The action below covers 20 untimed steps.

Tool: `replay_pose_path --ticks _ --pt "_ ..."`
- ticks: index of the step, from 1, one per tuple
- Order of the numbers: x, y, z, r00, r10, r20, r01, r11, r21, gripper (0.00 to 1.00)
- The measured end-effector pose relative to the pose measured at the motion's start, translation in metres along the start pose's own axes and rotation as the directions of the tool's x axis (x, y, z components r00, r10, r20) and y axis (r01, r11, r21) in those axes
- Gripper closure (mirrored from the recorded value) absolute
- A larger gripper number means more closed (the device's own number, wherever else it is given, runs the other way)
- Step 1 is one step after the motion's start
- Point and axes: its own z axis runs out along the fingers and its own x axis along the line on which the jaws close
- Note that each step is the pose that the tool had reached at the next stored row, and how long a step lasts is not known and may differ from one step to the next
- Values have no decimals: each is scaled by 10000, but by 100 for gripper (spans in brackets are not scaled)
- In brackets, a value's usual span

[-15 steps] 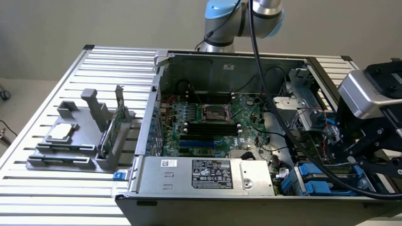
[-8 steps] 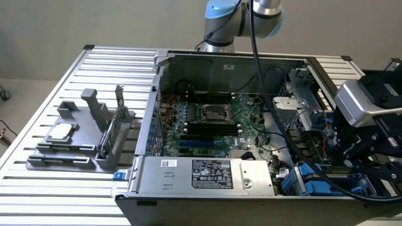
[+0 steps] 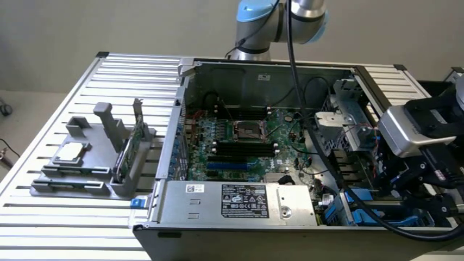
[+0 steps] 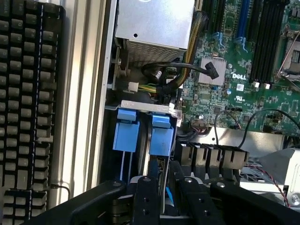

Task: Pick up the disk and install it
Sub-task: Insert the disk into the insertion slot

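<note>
Slatted aluminium table (image 3: pixel 43 217) with an open computer case (image 3: pixel 254 68) on it, and in the wrist view a keyboard (image 4: pixel 23 93) lying outside the case wall.

The gripper (image 4: pixel 161 182) is down in the drive-bay corner, and its fingers (image 4: pixel 143 197) look clamped on the disk (image 4: pixel 161 138). The disk stands on edge and fills the gap between them. Its blue rail end pokes out just past the fingertips, into the bay.

Stuff I'd worry about from here:

- A second blue carrier (image 4: pixel 126 131) sits right beside the held one, off the outer face of one finger. If the disk goes in a bit skewed, the rails could rub it or jam in the slot.
- A black cable bundle (image 4: pixel 173 77) loops just beyond the fingertips, under the power supply (image 4: pixel 154 23). Pushing too far could snag or pinch it.
- The grip is near one end of the disk. Any resistance could twist it between the pads, and then it won't seat.
</note>
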Motion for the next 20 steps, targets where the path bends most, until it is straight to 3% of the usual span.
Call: replay_pose_path --ticks 9,20 --pt "3 -5 74 10000 -65 68 65 10000 29 75" --pt "8 -8 149 9995 -186 261 182 9997 159 75"
